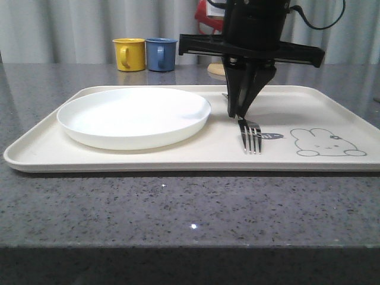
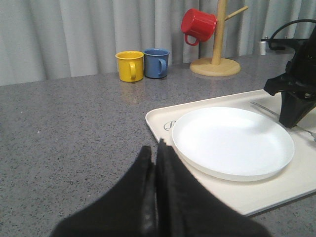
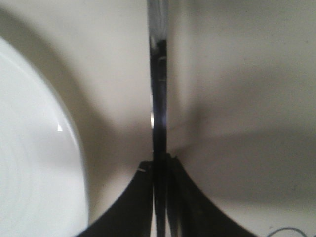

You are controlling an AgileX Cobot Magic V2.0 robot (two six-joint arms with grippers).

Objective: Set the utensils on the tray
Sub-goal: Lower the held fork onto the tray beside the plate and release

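A grey speckled desk (image 1: 178,208) is carrying a cream tray (image 1: 35,155) across the middle of the front view. At the upper left, a yellow mug (image 1: 129,54) and a blue mug (image 1: 161,54) are standing side by side behind the tray. A round white plate (image 1: 134,116) is sitting on the tray's left half. Right of centre, the right gripper (image 1: 237,114) is reaching down, its jaws pinching the handle of a silver fork (image 1: 251,136) whose tines are resting on the tray beside a rabbit drawing (image 1: 326,143). In the left wrist view, the left gripper (image 2: 156,148) is hovering over the desk, jaws pressed together.
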